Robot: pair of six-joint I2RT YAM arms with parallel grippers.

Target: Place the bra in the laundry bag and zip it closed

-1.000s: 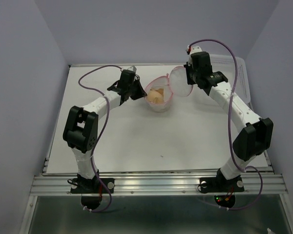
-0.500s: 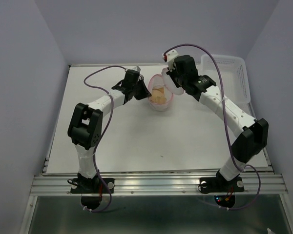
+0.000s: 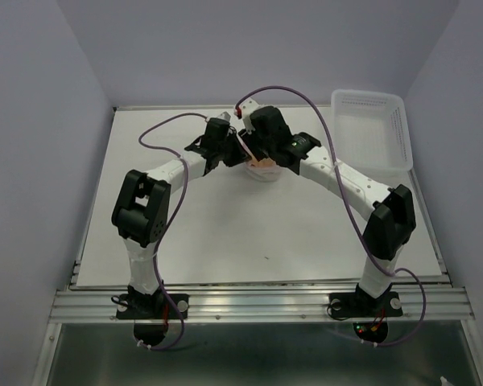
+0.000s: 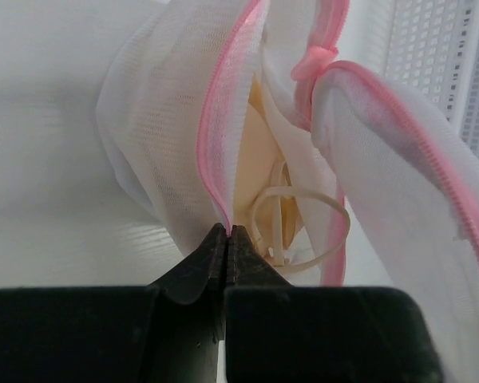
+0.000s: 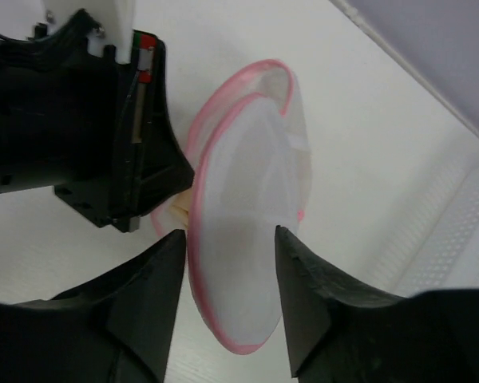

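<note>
Two arms converge on the laundry bag [image 3: 266, 173], which sits on the white table [image 3: 225, 233]. At the bag's left side, the left gripper [image 4: 226, 233] has its fingers pressed tight together on the pink-trimmed rim [image 4: 223, 120] of the bag's lower half, pinching the mesh. Inside the bag, just behind that rim, lies the bra [image 4: 259, 152]. Its peach cup shows through the gap and a pale strap [image 4: 303, 231] loops low in the opening. Over the bag stands the round mesh lid half [image 5: 239, 239], tilted up on edge and apart from the rim, so the zipper edge gapes. The right gripper [image 5: 227, 299] straddles this lid half, its fingers spread with the mesh between them; they are not squeezing it. Well to the right of the bag, a white perforated basket [image 3: 370, 129] rests at the table's far right corner.
</note>
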